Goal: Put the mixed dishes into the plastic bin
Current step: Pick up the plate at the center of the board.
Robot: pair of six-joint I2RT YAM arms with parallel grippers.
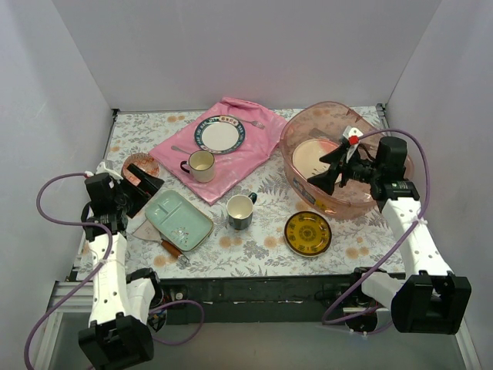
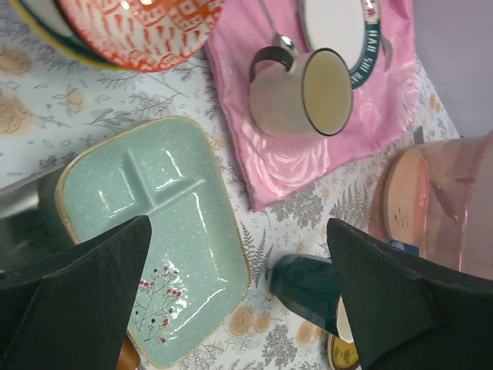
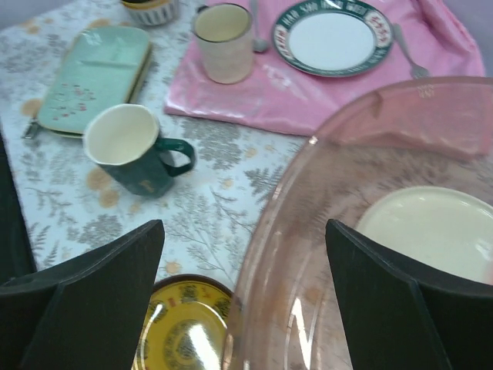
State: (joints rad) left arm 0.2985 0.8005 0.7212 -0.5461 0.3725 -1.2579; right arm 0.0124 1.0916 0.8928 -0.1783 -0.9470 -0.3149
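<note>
The translucent pink plastic bin (image 1: 296,146) (image 3: 286,231) stands at the right and holds a pink-and-cream plate (image 1: 312,158) (image 3: 435,227). My right gripper (image 1: 320,171) (image 3: 243,301) hangs open over the bin's near-left rim with nothing between its fingers. Below that rim lies the yellow plate (image 1: 308,233) (image 3: 185,327). A dark mug (image 1: 240,210) (image 3: 131,150) (image 2: 304,281) stands mid-table. The pale green tray (image 1: 179,218) (image 2: 154,223) lies at the left. My left gripper (image 1: 142,186) (image 2: 239,293) is open above the tray's edge, beside a patterned bowl (image 1: 140,166) (image 2: 146,19).
A pink cloth (image 1: 246,150) at the back carries a cream mug (image 1: 202,165) (image 2: 304,96), a teal-rimmed plate (image 1: 219,133) (image 3: 335,35) and cutlery. A wooden-handled spatula (image 1: 173,248) pokes out under the tray's near edge. White walls enclose three sides.
</note>
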